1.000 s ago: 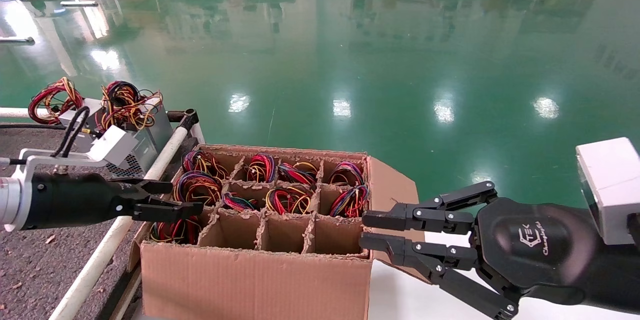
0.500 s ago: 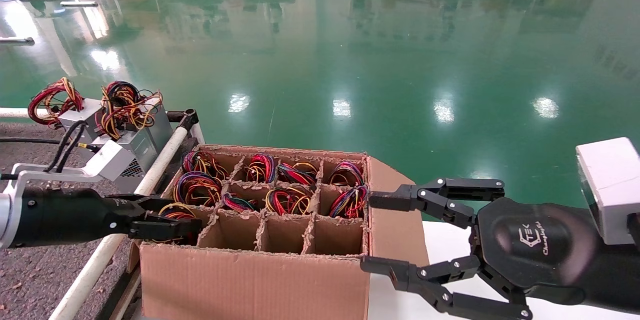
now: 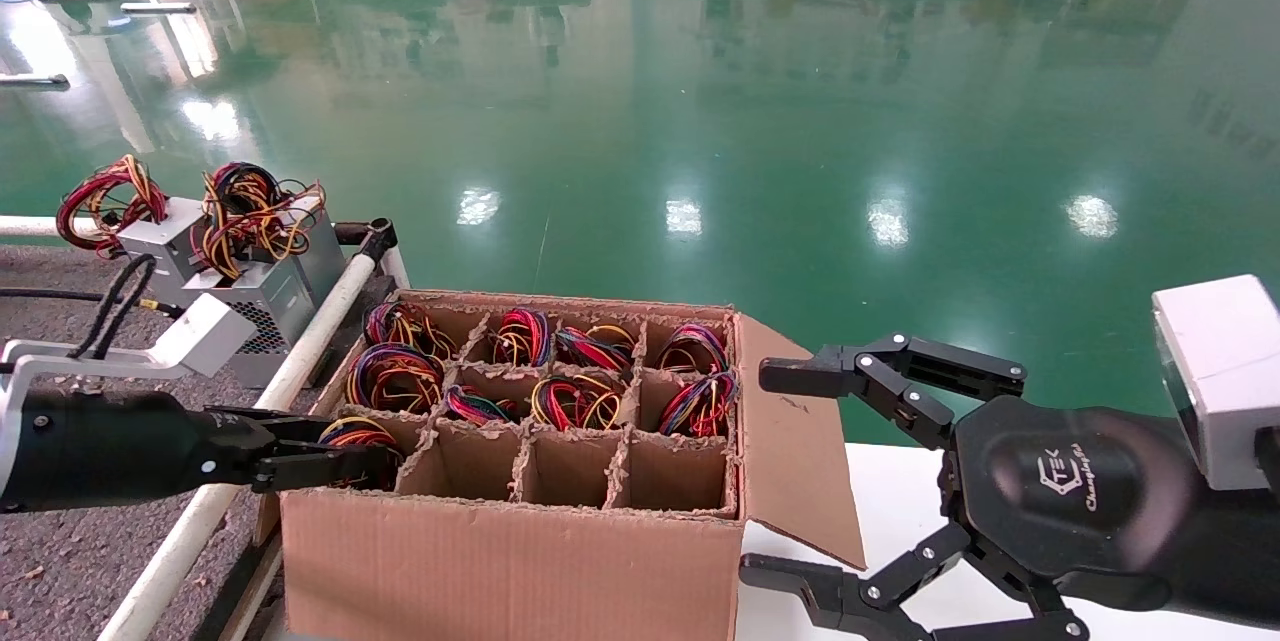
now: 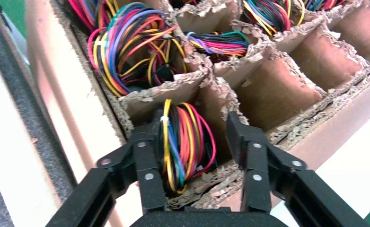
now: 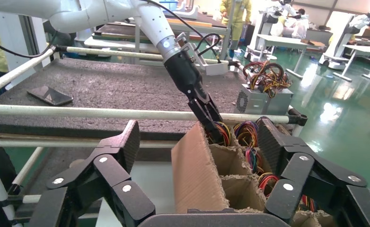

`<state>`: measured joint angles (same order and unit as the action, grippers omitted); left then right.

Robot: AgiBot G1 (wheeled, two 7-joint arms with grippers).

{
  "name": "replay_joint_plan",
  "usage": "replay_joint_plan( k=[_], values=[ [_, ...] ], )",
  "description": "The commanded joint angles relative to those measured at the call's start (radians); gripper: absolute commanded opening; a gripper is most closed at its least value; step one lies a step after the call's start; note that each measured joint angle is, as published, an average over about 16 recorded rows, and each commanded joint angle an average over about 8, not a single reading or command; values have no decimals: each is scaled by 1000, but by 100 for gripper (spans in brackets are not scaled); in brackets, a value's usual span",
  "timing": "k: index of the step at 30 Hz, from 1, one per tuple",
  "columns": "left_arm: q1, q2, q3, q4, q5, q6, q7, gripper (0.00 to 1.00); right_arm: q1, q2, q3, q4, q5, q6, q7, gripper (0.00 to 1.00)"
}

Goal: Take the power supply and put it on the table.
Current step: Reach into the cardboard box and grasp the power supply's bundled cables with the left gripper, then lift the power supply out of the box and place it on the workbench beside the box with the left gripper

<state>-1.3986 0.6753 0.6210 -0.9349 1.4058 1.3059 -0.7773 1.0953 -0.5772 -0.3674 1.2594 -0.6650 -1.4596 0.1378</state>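
In the box (image 3: 520,561), 9 wire coils, perhaps — left gripper (image 4: 195,142) straddling 1.

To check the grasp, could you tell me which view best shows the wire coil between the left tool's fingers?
The left wrist view: the wire coil is near the middle of it. Head view shows a glimpse; right wrist view barely any.

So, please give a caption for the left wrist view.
Left gripper, fingers open, straddling a wire coil in the box.
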Motion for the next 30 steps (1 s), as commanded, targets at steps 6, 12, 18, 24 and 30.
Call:
replay_joint_plan(
  k=[6, 12, 18, 24, 30],
  values=[
    [-1, -5, 0, 6, 1, 0, -16, 0, 0, 0, 0, 0, 0, 0, 0, 100],
    [-3, -4, -2, 15, -6, 7, -16, 0, 0, 0, 0, 0, 0, 0, 0, 100],
    [-15, -2, -7, 43, -18, 19, -13, 0, 0, 0, 0, 0, 0, 0, 0, 100],
    [-30, -6, -24, 61, -44, 19, -33, 0, 0, 0, 0, 0, 0, 0, 0, 100],
    [-85, -12, -50, 67, -70, 20, -74, 0, 0, 0, 0, 0, 0, 0, 0, 100]
  ],
)
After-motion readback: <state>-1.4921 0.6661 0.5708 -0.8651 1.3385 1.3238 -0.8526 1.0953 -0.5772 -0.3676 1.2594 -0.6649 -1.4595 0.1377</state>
